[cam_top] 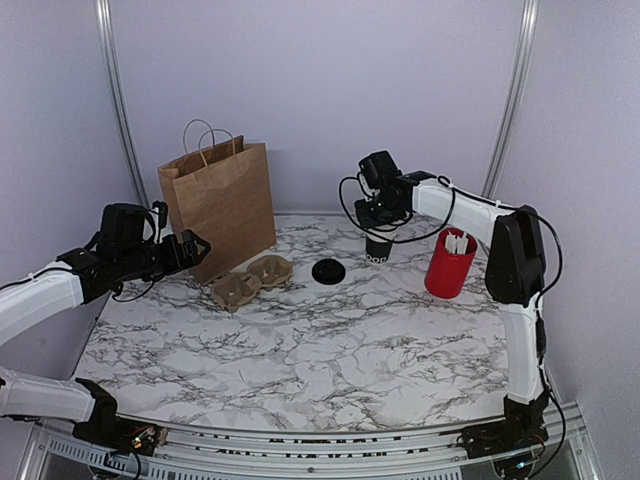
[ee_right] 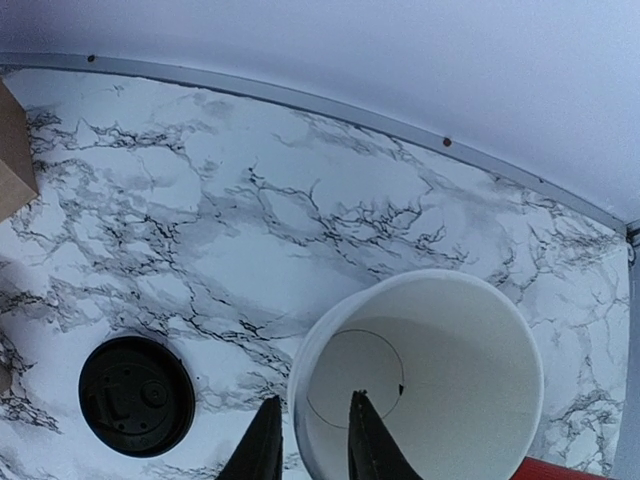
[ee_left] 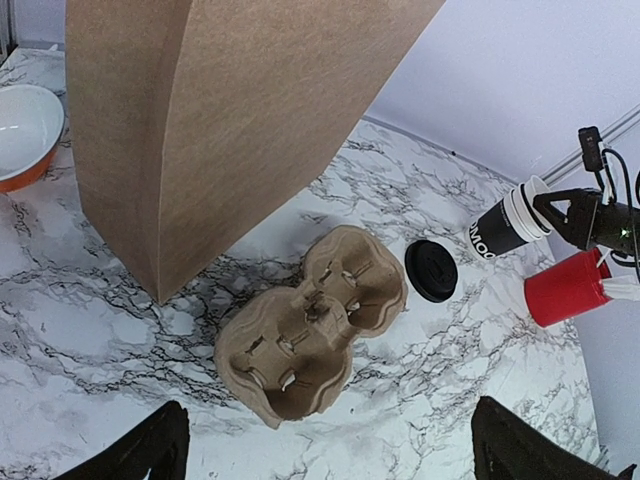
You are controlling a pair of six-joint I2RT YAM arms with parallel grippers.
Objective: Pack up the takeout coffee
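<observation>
The takeout coffee's black paper cup (cam_top: pixel 378 248) with white lettering stands uncovered at the back right of the marble table. In the left wrist view the cup (ee_left: pixel 497 228) shows more than one white rim, so it sits nested in like cups. Its round black lid (cam_top: pixel 328 270) lies flat on the table to the left. My right gripper (ee_right: pixel 310 440) hangs over the cup (ee_right: pixel 430 380) with one finger inside the rim and one outside, narrowly apart, a gap still showing beside the wall. My left gripper (cam_top: pixel 195 245) hovers wide open and empty by the bag.
A brown paper bag (cam_top: pixel 220 205) stands upright at the back left, with a cardboard cup carrier (cam_top: pixel 252 280) lying in front of it. A red cup of white sticks (cam_top: pixel 449 265) stands right of the black cup. An orange bowl with a white inside (ee_left: pixel 25 130) sits behind the bag.
</observation>
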